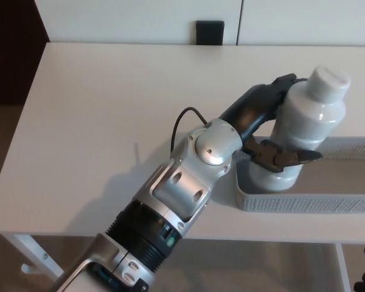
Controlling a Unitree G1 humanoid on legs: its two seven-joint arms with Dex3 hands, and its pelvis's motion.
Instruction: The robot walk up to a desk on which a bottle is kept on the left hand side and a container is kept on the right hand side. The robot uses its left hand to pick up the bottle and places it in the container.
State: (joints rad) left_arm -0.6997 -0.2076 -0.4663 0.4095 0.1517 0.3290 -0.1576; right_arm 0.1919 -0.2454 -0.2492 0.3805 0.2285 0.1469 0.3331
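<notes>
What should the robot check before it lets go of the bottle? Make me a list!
1. Left hand wrapped around the bottle: ok.
2. Bottle's bottom inside the container, near its left end: ok.
3. Bottle standing straight: not ok, it leans a little.
4. Bottle's bottom resting on the container floor: cannot tell.
5. Room left in the container to the right of the bottle: ok.
6. Right hand out of the way: ok, partly in view, clear of the container.
</notes>
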